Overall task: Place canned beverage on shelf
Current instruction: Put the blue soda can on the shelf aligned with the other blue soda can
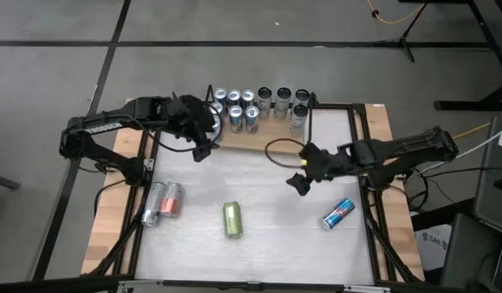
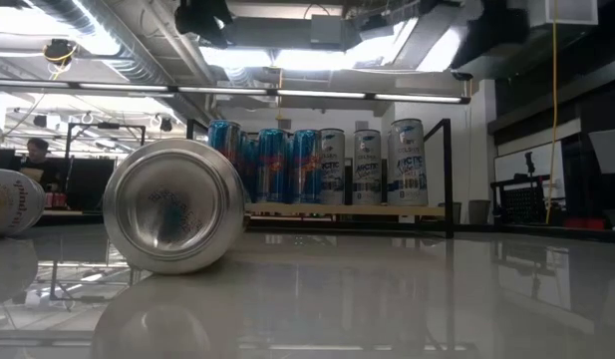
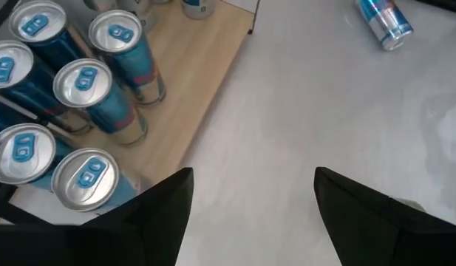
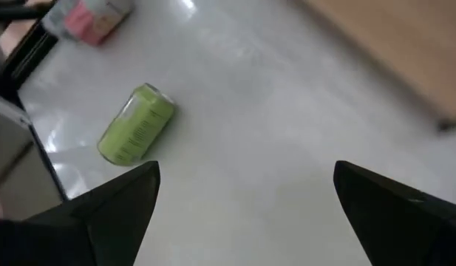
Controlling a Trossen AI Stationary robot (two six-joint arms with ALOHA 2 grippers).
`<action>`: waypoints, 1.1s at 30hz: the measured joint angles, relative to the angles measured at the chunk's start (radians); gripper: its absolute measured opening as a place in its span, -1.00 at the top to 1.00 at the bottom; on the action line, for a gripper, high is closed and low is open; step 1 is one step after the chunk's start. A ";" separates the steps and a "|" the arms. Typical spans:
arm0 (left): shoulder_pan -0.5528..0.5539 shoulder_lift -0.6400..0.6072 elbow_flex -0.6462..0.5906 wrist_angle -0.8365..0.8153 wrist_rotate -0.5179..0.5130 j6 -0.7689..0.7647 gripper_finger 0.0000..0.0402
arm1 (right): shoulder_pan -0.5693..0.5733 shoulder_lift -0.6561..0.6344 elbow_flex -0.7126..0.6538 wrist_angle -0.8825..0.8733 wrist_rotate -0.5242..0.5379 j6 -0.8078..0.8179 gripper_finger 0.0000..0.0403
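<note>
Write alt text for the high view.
A wooden shelf at the table's far edge holds about ten upright cans, with both arms over the white table, fingers open and empty. Lying loose are a green can, a blue can, a silver-grey can and a pinkish can.

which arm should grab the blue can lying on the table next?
Probably right. The open right gripper hovers near the blue can on its own side. The left gripper, open and empty, sits by the shelf, farther off.
</note>
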 joint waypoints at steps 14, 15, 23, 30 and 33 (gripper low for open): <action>-0.060 0.003 0.000 -0.003 0.000 0.000 -0.35 | 0.362 0.003 -0.001 -0.288 0.107 0.920 -0.95; -0.063 0.003 0.000 -0.003 0.000 0.000 -0.35 | 0.381 0.003 -0.001 -0.309 0.107 0.961 -0.95; -0.096 0.003 0.000 -0.004 -0.001 0.000 -0.35 | 0.494 0.009 -0.001 -0.385 0.029 1.081 -0.95; -0.116 0.003 0.000 -0.004 -0.001 0.000 -0.35 | 0.543 0.009 -0.001 -0.342 0.029 1.028 -0.95; -0.124 0.003 0.000 -0.004 -0.001 -0.005 -0.35 | 0.541 0.009 -0.001 -0.317 -0.022 1.041 -0.95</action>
